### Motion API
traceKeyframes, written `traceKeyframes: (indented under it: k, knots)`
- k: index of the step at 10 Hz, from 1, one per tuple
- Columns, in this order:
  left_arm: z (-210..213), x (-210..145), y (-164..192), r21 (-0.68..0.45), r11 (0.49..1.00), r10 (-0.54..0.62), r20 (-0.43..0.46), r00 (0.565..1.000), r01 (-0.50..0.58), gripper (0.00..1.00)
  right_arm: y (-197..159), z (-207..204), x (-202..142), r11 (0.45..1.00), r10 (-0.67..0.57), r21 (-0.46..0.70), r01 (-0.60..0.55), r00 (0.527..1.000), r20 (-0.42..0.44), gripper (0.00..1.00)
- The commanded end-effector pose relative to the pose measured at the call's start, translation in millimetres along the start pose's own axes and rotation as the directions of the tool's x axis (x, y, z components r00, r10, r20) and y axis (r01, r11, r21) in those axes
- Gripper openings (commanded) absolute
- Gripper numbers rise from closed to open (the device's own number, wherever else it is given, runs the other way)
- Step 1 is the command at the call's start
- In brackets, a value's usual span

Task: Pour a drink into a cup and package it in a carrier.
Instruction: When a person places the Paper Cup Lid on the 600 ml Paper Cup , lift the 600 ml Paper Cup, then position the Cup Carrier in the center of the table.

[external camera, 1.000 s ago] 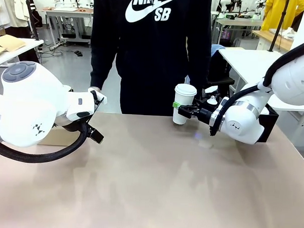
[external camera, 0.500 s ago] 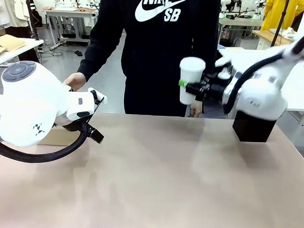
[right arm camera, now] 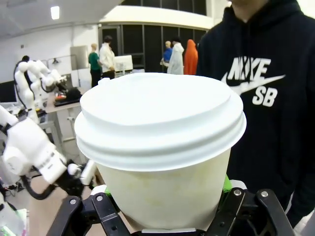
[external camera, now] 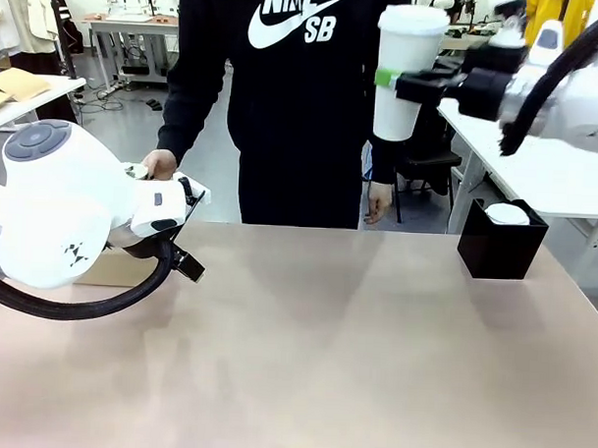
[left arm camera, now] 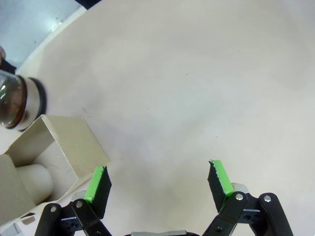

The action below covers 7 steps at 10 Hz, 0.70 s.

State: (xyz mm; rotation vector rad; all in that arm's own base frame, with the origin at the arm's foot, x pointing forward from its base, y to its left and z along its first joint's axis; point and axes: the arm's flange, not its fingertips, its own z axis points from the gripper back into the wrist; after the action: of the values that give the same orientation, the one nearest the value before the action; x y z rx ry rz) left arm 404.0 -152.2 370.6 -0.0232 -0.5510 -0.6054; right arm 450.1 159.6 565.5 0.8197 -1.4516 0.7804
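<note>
- Right gripper point(external camera: 400, 83) clamped on lidded cup point(external camera: 411, 41), high, well apart from carrier point(left arm camera: 66, 142)
- Keep cup upright; lower squarely into a carrier slot
- Left gripper point(left arm camera: 157, 183) jaws apart beside carrier

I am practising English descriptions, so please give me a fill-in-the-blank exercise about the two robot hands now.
The robot's right hand holds a white paper cup closed with a white ___.
The robot's left hand is ___ and holds nothing.
The black box stands on the table at the robot's ___ side.
Missing words: lid, open, right.
</note>
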Motion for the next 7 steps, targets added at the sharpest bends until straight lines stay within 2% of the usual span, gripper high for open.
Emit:
traceKeyframes:
  k: [1,2,3,4,7]
  knots:
    - [0,-1,0,-0.001,1.000,0.001,0.000,1.000,-0.001,1.00,17,34,26,0.999,-0.015,-0.030,0.015,1.000,-0.001,0.80]
    - [0,-1,0,-0.001,1.000,0.001,0.000,1.000,-0.001,1.00,20,40,39,0.998,-0.016,-0.060,0.016,1.000,0.003,0.80]
    - [0,-1,0,-0.001,1.000,0.001,0.000,1.000,-0.001,1.00,19,46,40,1.000,-0.024,-0.013,0.025,1.000,0.018,0.80]
    - [0,-1,0,-0.001,1.000,0.001,0.000,1.000,-0.001,1.00,20,33,33,1.000,0.005,-0.027,-0.005,1.000,0.021,0.80]
    - [0,-1,0,-0.001,1.000,0.001,0.000,1.000,-0.001,1.00,20,33,33,1.000,0.005,-0.027,-0.005,1.000,0.021,0.80]
